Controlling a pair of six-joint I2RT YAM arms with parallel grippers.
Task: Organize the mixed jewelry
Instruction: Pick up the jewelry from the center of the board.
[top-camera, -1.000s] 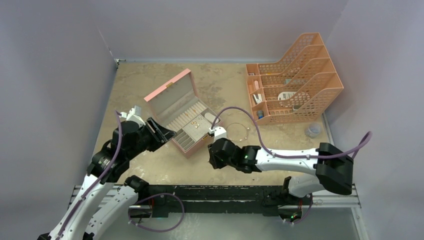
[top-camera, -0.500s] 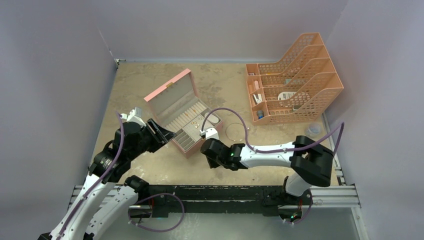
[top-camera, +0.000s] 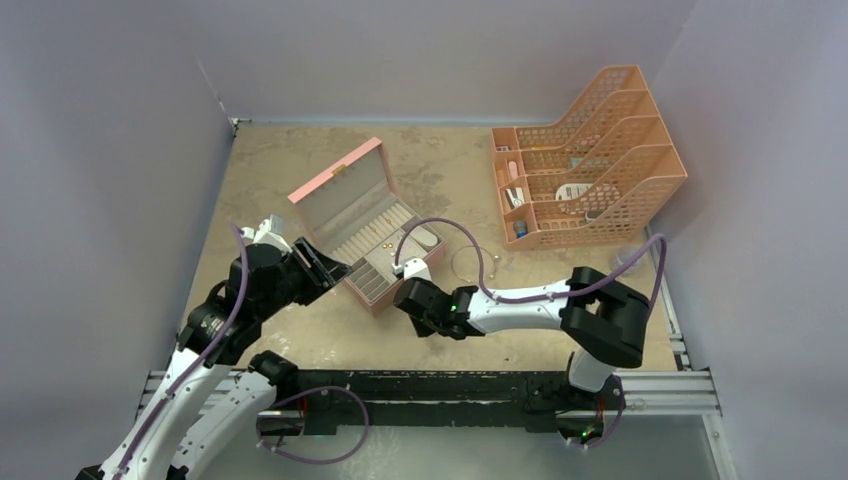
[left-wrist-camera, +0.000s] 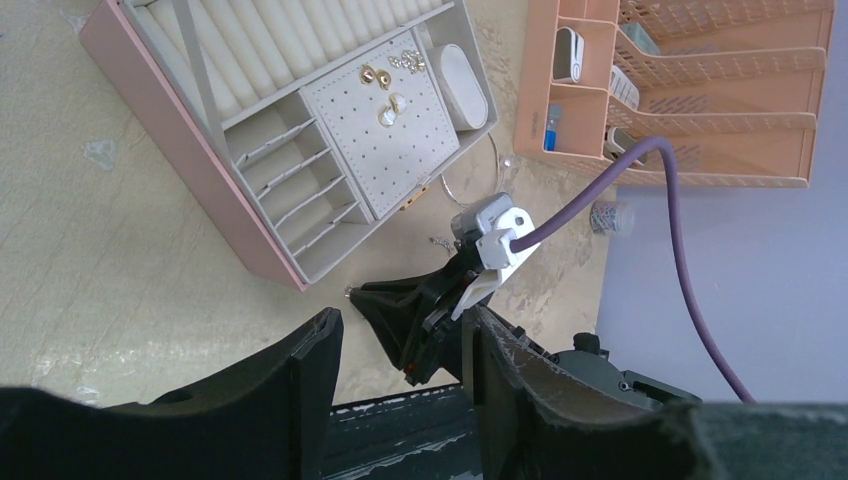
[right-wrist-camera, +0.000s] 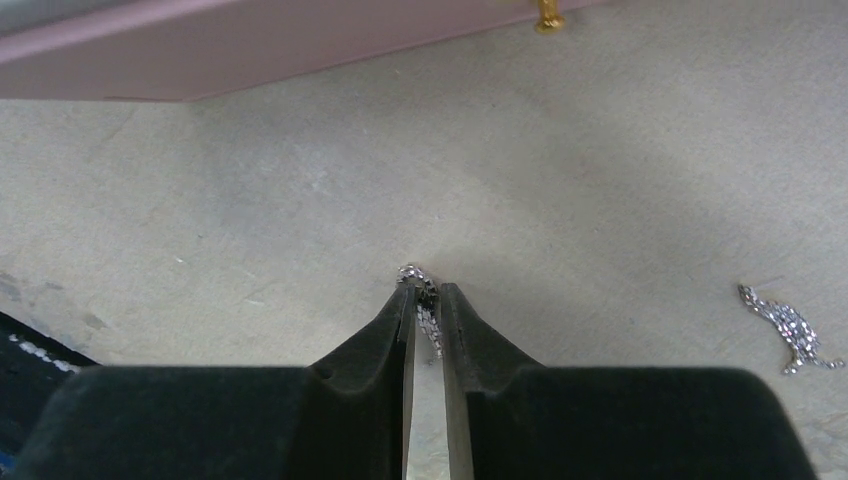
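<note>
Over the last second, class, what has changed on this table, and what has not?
The right gripper slid left along the box's front and narrowed its jaws round a silvery chain on the table. The left gripper, box and rack stayed put.

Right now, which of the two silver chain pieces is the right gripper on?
The silvery chain piece between the fingertips of the right gripper. The other chain piece lies apart on the table, untouched.
</note>
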